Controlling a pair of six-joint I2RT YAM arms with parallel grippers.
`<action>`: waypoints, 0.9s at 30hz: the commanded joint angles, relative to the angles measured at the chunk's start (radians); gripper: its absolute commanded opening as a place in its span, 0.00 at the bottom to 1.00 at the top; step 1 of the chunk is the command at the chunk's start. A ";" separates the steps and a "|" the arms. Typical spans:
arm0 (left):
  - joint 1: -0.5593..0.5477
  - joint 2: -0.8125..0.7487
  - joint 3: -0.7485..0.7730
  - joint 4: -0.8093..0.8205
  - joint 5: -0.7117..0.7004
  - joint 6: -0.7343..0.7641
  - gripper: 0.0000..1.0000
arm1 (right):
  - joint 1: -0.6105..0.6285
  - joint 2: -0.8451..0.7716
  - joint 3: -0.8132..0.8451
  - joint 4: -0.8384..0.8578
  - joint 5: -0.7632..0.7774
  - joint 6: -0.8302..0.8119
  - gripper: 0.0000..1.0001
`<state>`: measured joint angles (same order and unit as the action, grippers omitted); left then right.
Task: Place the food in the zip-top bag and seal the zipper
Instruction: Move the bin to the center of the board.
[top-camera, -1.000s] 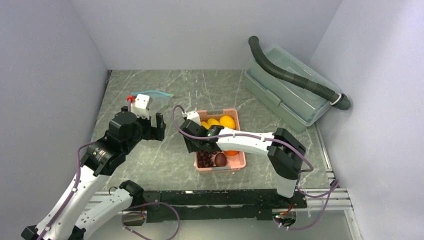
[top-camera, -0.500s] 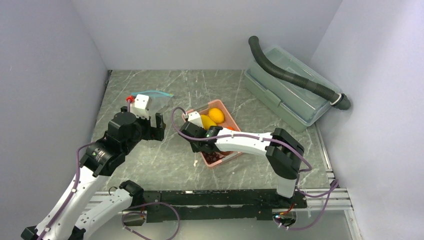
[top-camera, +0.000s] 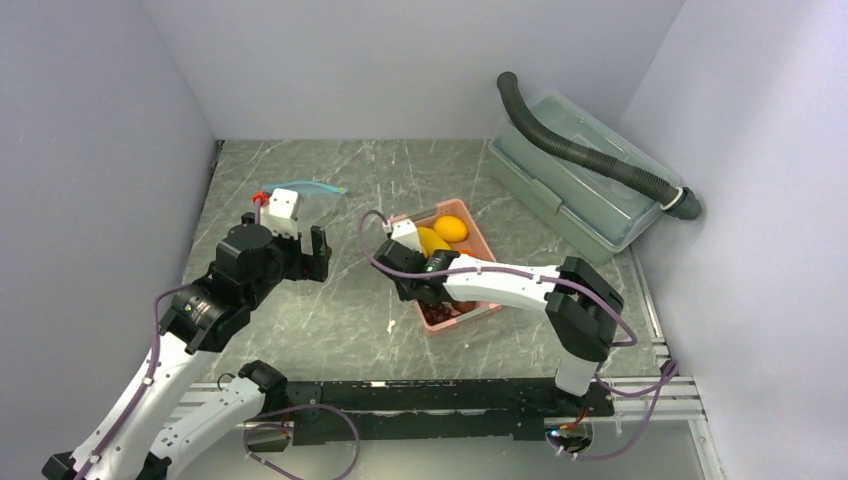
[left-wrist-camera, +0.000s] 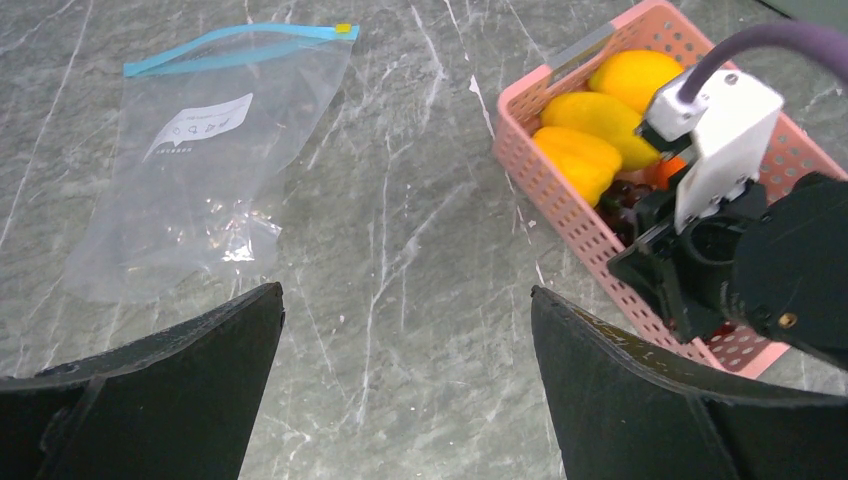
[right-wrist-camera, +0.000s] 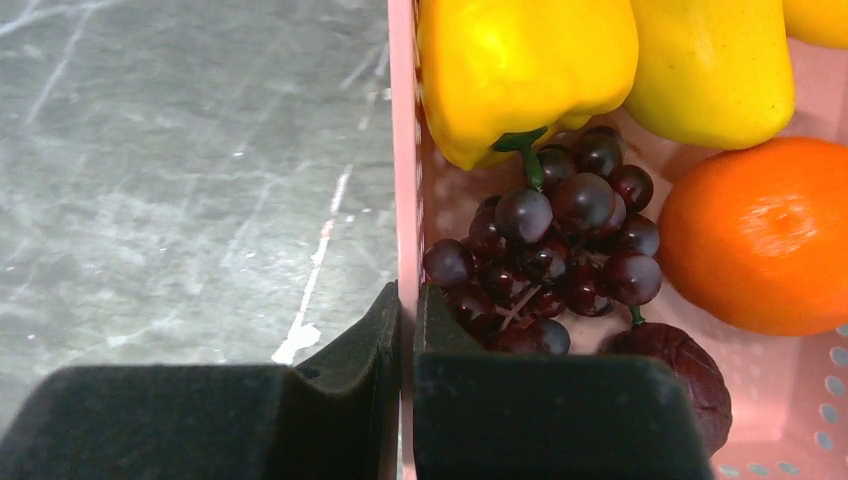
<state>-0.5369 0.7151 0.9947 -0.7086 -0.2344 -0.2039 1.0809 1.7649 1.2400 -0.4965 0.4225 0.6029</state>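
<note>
At back left of the worktop (left-wrist-camera: 420, 200) the clear bag (left-wrist-camera: 200, 170) lies flat & empty, its blue strip (left-wrist-camera: 240, 45) slightly parted, well apart from the pink basket (right-wrist-camera: 405, 150). Basket holds a yellow pepper (right-wrist-camera: 520, 60), yellow fruit (right-wrist-camera: 710, 60), orange (right-wrist-camera: 765, 235), grapes (right-wrist-camera: 560, 240) & a dark brown fruit (right-wrist-camera: 680, 370). R pincer (right-wrist-camera: 408, 300) is clamped on the basket's side wall. L pincer (left-wrist-camera: 405, 300) is spread wide w/ nothing in it, over the worktop betw. bag & basket.

Plain pale walls (top-camera: 400, 60) closed in a grey-green marbled desk (top-camera: 400, 165) on three sides, under even light. At the far right lay a clear lidded storage box (top-camera: 590, 207) with a dark ribbed hose (top-camera: 580, 150) draped across it. A metal rail (top-camera: 645, 383) edged the near side.
</note>
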 joint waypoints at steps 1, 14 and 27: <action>0.005 -0.003 0.008 0.014 -0.016 0.008 0.99 | -0.043 -0.098 -0.038 0.002 0.082 0.022 0.00; 0.005 0.004 0.007 0.015 -0.011 0.008 0.99 | -0.139 -0.214 -0.160 0.015 0.083 0.075 0.00; 0.005 0.009 0.008 0.014 -0.013 0.008 0.99 | -0.151 -0.214 -0.186 0.016 0.088 0.113 0.00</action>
<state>-0.5369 0.7181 0.9947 -0.7086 -0.2344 -0.2039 0.9356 1.5887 1.0515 -0.5068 0.4706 0.6853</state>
